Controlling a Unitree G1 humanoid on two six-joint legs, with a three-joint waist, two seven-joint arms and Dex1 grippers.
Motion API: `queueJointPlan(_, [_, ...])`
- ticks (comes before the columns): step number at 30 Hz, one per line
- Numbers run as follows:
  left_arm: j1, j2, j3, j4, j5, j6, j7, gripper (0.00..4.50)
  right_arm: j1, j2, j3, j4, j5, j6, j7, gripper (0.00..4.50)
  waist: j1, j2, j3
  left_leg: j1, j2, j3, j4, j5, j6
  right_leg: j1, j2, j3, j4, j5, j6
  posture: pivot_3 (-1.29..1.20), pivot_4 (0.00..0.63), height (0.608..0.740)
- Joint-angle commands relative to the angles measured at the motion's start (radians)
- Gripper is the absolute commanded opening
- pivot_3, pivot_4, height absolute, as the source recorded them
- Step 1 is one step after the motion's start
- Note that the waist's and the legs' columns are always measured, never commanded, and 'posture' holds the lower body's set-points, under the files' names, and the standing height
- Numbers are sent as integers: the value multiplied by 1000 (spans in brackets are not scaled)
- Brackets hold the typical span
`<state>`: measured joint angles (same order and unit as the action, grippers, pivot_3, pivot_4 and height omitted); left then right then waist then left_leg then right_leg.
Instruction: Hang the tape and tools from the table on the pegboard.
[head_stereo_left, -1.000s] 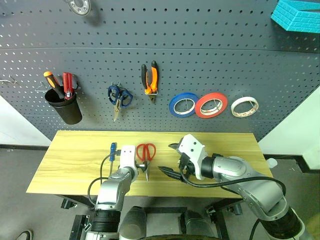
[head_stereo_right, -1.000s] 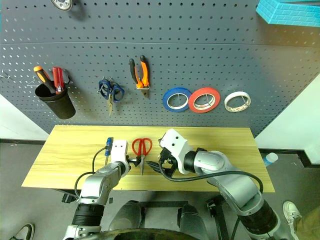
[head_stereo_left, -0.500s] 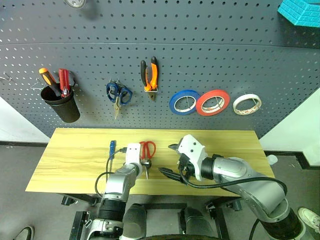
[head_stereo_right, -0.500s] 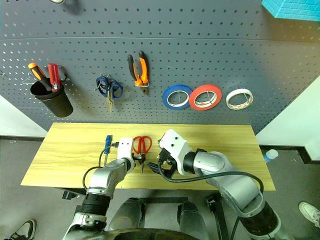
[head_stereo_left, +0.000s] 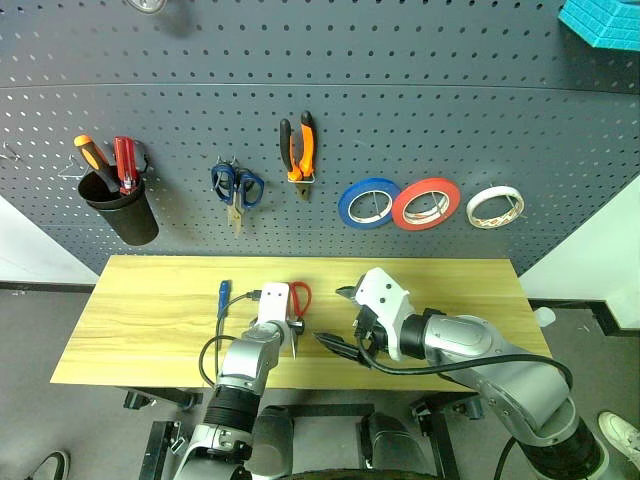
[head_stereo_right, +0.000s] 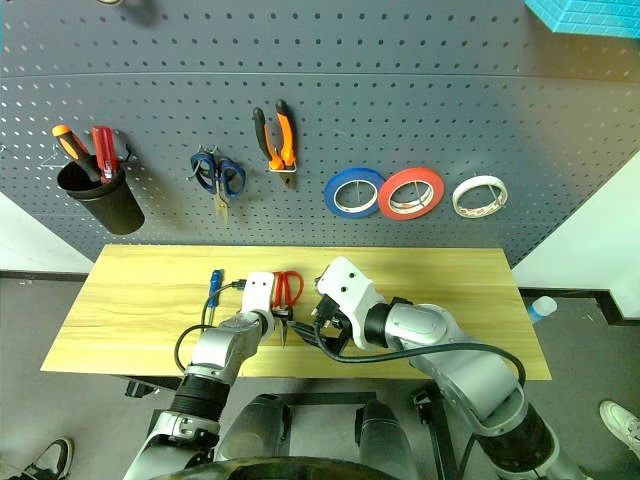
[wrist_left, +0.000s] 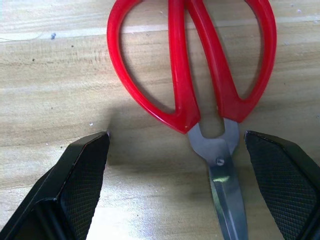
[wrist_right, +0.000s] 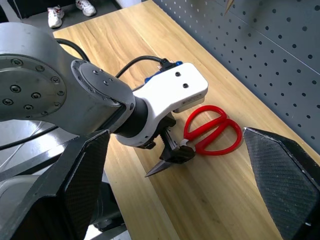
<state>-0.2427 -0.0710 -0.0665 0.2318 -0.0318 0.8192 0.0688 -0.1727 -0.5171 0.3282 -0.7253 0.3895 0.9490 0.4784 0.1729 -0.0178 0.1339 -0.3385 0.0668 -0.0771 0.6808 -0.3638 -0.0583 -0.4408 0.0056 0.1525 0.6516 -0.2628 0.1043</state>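
Observation:
Red-handled scissors (wrist_left: 192, 75) lie flat on the light wood table (head_stereo_left: 150, 320), blades toward the near edge. My left gripper (wrist_left: 176, 136) is open and points down over them, one finger on either side of the pivot; nothing is gripped. It hides much of the scissors (head_stereo_left: 299, 296) in the head views. My right gripper (head_stereo_left: 338, 320) hovers open just to the right, holding nothing. A slim blue-handled screwdriver (head_stereo_left: 224, 297) lies to the left of the scissors. On the pegboard (head_stereo_left: 450, 100) hang the orange-and-black pliers (head_stereo_left: 299, 150) and the whitish tape (head_stereo_left: 493, 208).
Blue-handled scissors (head_stereo_left: 238, 190), a blue roll (head_stereo_left: 368, 204) and a red roll (head_stereo_left: 425, 204) also hang on the pegboard. A black cup (head_stereo_left: 122, 212) at the left holds orange and red screwdrivers. A teal block (head_stereo_left: 600, 20) sits at the top right.
My left gripper has moved forward and to the right, from beside the scissors to astride them. The right arm has stayed put. The head camera shifted slightly.

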Motion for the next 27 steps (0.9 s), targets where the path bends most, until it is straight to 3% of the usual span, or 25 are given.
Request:
queueJointPlan(1, [12, -43, -10, 39, -3, 14, 4, 4500, -18, 13, -11, -54, 13, -5, -4, 4454, 0, 0, 0, 0, 0, 0, 0, 0, 0, 0, 0, 0, 0, 0, 0, 267, 136, 687])
queueJointPlan(27, [26, -36, -66, 63, 34, 111, 9, 4500, -39, 35, -5, -60, 17, -8, -23, 4454, -1, 4, 2, 0, 0, 0, -1, 0, 0, 0, 0, 0, -2, 0, 0, 271, 145, 687])
